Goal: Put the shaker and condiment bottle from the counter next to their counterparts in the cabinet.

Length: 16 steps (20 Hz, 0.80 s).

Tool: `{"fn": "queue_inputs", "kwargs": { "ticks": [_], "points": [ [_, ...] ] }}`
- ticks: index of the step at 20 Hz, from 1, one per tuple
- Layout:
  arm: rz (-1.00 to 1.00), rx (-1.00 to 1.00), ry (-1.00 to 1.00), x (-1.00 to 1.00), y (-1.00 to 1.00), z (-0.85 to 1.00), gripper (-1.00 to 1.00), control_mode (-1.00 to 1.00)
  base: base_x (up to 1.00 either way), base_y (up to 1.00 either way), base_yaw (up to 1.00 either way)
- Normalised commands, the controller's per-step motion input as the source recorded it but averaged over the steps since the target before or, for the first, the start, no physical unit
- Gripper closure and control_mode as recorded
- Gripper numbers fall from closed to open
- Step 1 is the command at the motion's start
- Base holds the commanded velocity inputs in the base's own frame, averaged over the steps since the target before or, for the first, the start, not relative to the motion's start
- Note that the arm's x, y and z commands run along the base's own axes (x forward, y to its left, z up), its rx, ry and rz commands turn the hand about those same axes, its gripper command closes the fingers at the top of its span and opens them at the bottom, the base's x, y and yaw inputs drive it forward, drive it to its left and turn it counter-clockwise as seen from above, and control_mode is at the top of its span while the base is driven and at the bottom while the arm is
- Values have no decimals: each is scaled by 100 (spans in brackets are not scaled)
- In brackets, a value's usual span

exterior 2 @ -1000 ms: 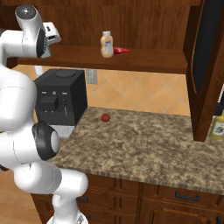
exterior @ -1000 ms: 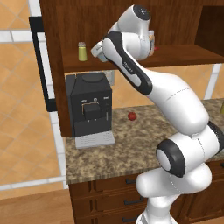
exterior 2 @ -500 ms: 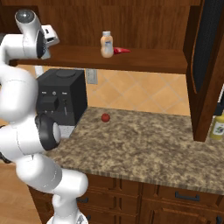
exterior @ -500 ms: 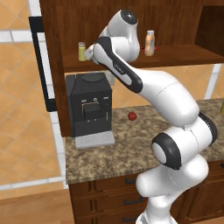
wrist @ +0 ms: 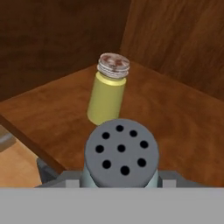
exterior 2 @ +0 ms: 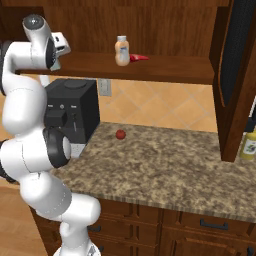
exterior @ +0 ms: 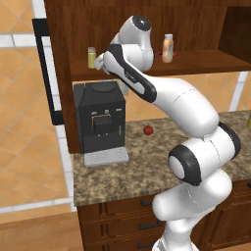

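Setting the small pale blue-grey shaker with the grey perforated cap down well means we lower it upright onto the bare wooden shelf board just beside the yellow-green shaker with the silver cap, close but not bumping it. We should let go only once its base sits flat, since a tilt near the shelf edge could tip it off.

Our hand is pinching the blue-grey shaker, whose cap rises between the dark finger tips in the hand view, near the yellow-green one but apart from it. Our arm reaches high, elbow up, wrist turned toward the left end of the dark brown wooden wall cabinet.

Further along the shelf, the small orange bottle with the white cap already stands beside the flat bright red item. So we judge this shaker the last step.
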Motion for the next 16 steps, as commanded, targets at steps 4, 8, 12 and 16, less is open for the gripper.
{"fn": "queue_inputs", "kwargs": {
  "ticks": [4, 8, 12, 16],
  "points": [
    [0, 5, 3, 18, 0, -20, 100, -100, 0, 0, 0],
    [0, 8, 4, 30, 0, -10, 100, -100, 0, 0, 0],
    [0, 5, 2, 29, 0, -21, 100, -100, 0, 0, 0],
    [0, 0, 2, 36, 0, -45, 100, -100, 0, 0, 0]
  ]
}}
